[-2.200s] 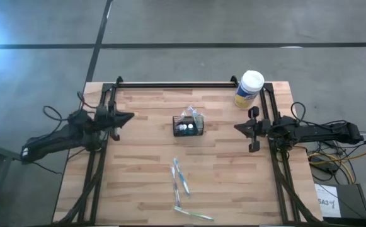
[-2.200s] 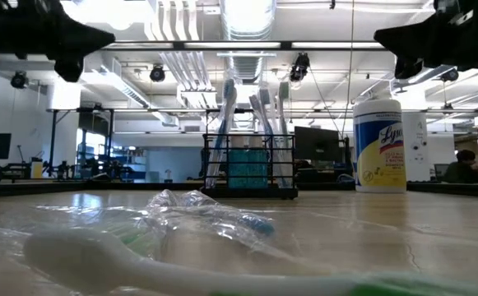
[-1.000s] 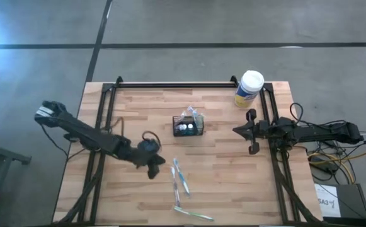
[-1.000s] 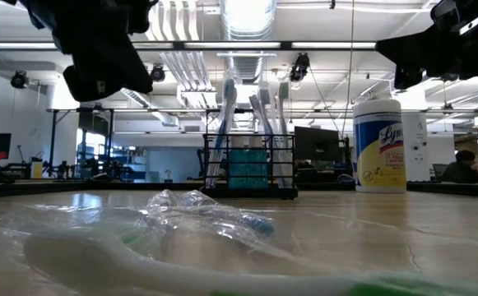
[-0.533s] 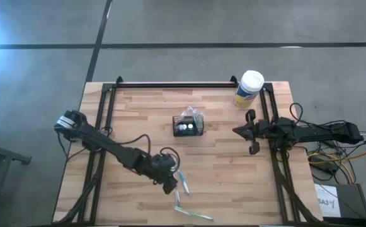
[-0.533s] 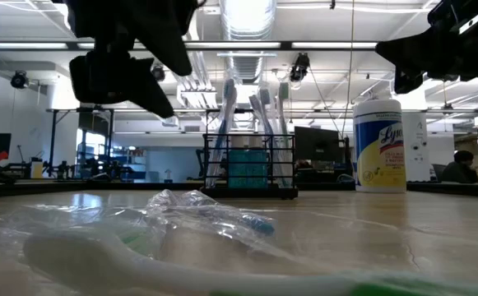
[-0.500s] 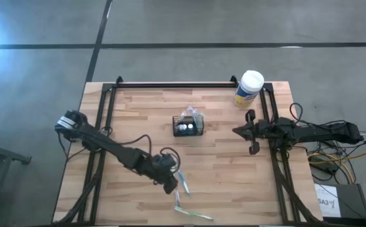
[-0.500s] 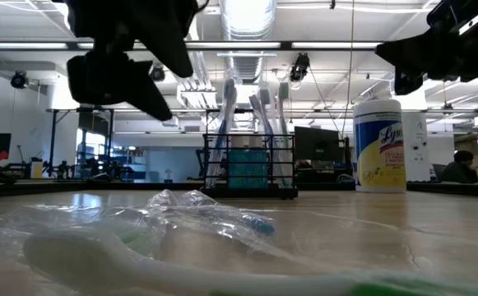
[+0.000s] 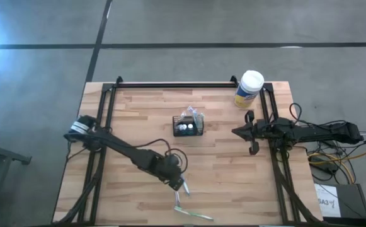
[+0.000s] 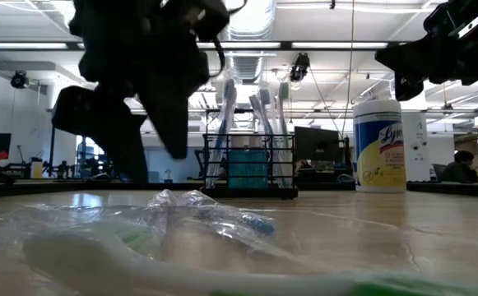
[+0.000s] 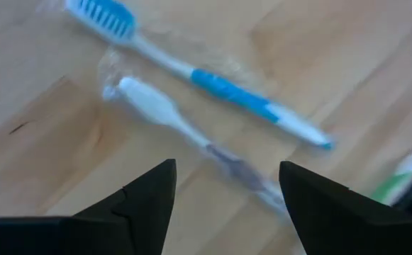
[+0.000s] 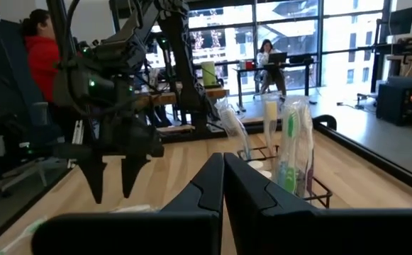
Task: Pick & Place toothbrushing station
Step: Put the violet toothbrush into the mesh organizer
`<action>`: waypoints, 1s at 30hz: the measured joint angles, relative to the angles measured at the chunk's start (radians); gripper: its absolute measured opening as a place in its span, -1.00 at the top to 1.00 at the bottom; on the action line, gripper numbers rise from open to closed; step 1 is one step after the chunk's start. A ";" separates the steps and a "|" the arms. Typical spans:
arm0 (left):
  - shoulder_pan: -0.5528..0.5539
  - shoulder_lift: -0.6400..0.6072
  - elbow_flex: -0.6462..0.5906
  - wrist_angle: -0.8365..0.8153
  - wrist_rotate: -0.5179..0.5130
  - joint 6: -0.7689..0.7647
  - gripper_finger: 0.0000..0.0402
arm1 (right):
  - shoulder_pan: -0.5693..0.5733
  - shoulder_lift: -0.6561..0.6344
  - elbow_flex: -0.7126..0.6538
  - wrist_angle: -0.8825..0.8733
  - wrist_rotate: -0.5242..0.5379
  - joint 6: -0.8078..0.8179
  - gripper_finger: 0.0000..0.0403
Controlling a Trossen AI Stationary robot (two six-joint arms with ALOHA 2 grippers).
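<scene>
A: High view, item one: caddy [image 9: 189,127], black wire, mid-table, brushes standing in it. Handling?

B: Light and stiff, I'd judge, but tippy with those brushes upright. Take it by the rim wire or an end wall; the slats give little to pinch.

A: Item two: left gripper [image 9: 177,183].

B: Fingers spread, poised over the loose toothbrushes [image 11: 213,78] lying in clear wrap near the front edge, well apart from the caddy.

A: Item three: right gripper [image 9: 248,132].

B: Fingers pressed together, empty, waiting at the right rail.

A: Obstructions?

B: Canister [image 9: 248,89] at the back right corner, clear of the caddy. Only that slippery wrap on the brushes should hamper a grip.
</scene>
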 joint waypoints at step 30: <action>0.043 0.176 0.178 -0.393 -0.024 0.237 0.22 | 0.000 0.000 -0.001 0.005 0.000 -0.026 0.96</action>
